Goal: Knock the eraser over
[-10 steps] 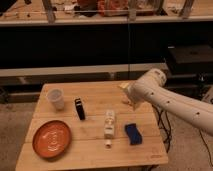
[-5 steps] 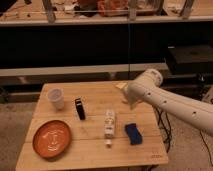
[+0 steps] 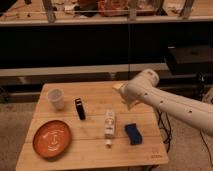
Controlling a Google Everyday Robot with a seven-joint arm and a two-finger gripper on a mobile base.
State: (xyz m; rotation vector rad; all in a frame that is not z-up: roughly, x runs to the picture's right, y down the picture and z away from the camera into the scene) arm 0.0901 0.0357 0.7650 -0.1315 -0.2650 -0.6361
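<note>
Among the things on the surface [image 3: 92,152] are a clear cup [image 3: 56,98], the eraser [image 3: 79,108], an orange plate [image 3: 52,138], a white bottle [image 3: 109,125] and a blue pad [image 3: 132,134]. The eraser stands upright in the left half, just beside the cup, its long axis vertical and its top leaning a little toward the far edge. The hand [image 3: 126,96] hovers above the far right part; its fingers are apart.
</note>
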